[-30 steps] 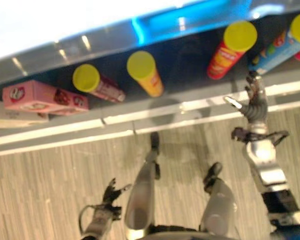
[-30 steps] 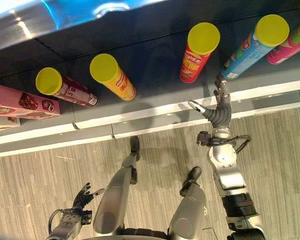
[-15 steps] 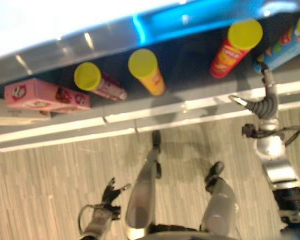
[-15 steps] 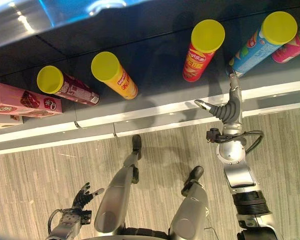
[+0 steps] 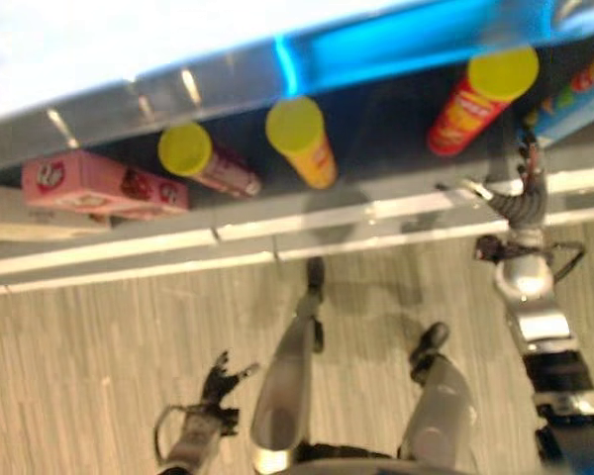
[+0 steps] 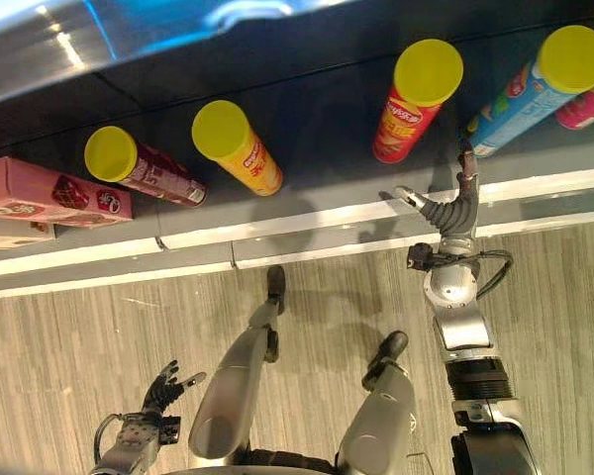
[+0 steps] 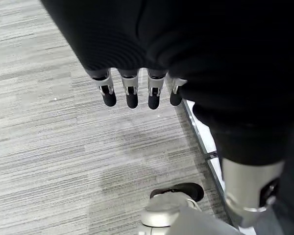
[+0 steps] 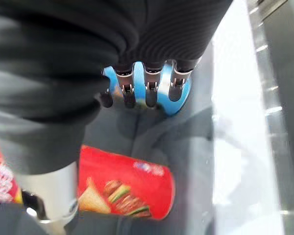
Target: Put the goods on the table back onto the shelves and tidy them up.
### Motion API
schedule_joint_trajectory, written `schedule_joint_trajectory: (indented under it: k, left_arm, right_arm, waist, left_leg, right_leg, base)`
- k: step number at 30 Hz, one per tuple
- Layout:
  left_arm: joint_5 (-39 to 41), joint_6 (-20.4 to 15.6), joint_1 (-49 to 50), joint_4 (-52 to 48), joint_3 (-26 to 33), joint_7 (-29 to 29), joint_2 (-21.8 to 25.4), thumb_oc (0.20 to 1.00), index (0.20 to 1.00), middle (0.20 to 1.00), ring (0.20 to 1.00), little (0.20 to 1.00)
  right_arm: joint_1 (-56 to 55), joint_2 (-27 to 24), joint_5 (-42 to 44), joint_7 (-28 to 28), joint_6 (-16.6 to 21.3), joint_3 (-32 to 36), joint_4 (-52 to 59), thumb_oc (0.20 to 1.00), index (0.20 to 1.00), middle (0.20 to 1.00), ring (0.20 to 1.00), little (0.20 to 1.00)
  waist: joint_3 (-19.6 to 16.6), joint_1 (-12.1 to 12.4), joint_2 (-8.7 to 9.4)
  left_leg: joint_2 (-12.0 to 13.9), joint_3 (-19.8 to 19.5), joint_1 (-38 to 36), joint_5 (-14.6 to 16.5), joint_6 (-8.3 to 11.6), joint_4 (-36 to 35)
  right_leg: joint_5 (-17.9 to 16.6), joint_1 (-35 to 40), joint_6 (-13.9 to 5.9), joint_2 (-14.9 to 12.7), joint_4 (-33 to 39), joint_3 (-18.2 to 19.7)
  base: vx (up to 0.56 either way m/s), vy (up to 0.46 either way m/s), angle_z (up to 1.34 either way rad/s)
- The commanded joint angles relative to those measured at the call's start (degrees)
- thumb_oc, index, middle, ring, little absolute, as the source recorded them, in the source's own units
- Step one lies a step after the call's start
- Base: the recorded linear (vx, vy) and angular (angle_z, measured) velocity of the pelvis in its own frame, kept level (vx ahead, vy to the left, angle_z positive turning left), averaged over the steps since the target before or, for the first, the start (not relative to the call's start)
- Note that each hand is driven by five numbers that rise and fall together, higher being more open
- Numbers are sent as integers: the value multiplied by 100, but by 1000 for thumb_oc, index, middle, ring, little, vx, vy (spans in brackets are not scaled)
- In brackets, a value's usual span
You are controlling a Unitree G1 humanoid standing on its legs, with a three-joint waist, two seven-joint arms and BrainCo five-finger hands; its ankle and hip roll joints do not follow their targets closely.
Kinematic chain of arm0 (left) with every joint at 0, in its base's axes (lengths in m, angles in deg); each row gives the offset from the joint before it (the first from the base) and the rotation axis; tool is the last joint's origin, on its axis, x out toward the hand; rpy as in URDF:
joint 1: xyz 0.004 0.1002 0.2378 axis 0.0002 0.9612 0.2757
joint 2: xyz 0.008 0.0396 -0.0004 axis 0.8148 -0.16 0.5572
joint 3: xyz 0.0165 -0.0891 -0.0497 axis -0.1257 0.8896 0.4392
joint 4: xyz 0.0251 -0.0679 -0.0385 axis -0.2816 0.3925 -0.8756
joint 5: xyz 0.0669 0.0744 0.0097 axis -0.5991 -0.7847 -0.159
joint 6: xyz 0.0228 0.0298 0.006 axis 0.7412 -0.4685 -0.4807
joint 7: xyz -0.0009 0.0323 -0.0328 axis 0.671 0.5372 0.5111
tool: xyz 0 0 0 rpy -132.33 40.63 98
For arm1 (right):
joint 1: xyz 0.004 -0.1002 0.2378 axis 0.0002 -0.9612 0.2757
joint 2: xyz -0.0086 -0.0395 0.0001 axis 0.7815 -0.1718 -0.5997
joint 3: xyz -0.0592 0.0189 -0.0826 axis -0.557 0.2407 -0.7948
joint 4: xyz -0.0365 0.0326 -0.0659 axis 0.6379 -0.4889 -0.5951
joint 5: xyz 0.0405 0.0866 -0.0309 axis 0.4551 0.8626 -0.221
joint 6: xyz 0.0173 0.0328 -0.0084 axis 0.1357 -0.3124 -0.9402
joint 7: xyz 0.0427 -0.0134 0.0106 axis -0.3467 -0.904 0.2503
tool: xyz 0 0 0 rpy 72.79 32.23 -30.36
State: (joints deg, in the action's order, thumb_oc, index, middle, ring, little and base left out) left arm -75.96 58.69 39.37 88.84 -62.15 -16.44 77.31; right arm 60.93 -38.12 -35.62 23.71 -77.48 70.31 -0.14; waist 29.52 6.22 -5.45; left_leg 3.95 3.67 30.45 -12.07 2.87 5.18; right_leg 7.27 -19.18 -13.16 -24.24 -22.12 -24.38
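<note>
Over the last second the right hand [image 6: 453,210] has stayed near the blue can [image 6: 531,87], and it now sits at the front edge of the shelf [image 6: 307,223] just below the blue can's base. In the right wrist view the dark-tipped fingers [image 8: 148,93] lie straight against the blue can's bottom end, with the red can just beside them. I read this as a nudge or a straightening touch, not a grasp: nothing is held, and the blue can stands upright, as it did 1 second ago. So the tidying of this can looks barely begun.

The right arm reaches up and forward, wrist near the shelf lip, fingers extended and together, thumb spread out to the side. The left hand [image 6: 163,388] hangs low over the floor, well apart from the shelf, its fingers loosely spread and empty.

The goods stand on the shelf: a white box at the far left, then a pink box, a maroon can [image 6: 144,168], a yellow can [image 6: 238,146], the red can and the blue can, with a pink can [image 6: 586,109] at the edge. All 4 yellow-lidded cans stand upright.
</note>
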Motion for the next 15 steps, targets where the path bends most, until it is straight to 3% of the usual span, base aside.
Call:
schedule_joint_trajectory:
  k: [1, 9, 15]
  left_arm:
    - [93, 13, 111, 47, -46, 15, 352, 1000, 1000, 1000, 1000, 1000]
    - [25, -36, 153, -40, -74, 38, 433, 1000, 1000, 1000, 1000, 1000]
    - [22, -46, 194, -10, -82, 20, 457, 1000, 1000, 1000, 1000, 1000]
  right_arm:
    - [184, -302, 253, -43, 332, 141, 89, 1000, 1000, 1000, 1000, 1000]
    - [462, -749, -326, -213, 119, 58, -306, 1000, 1000, 1000, 1000, 1000]
    - [515, -847, -289, -263, 104, 142, -437, 1000, 1000, 1000, 1000, 1000]
  waist:
    - [-94, 79, 19]
    - [-97, 166, -45]
    - [-71, 173, -47]
  left_leg:
    - [314, -220, -266, 1053, 509, 368]
    - [287, -239, -263, 1035, 508, 345]
    - [286, -259, -228, 1038, 510, 377]
  right_leg:
    - [-703, -469, 115, -95, 312, 316]
    - [-694, -493, 101, -120, 264, 293]
    - [-683, -502, 96, -135, 230, 270]
  base:
    - [6, -7, 4]
    - [0, 0, 0]
    - [0, 0, 0]
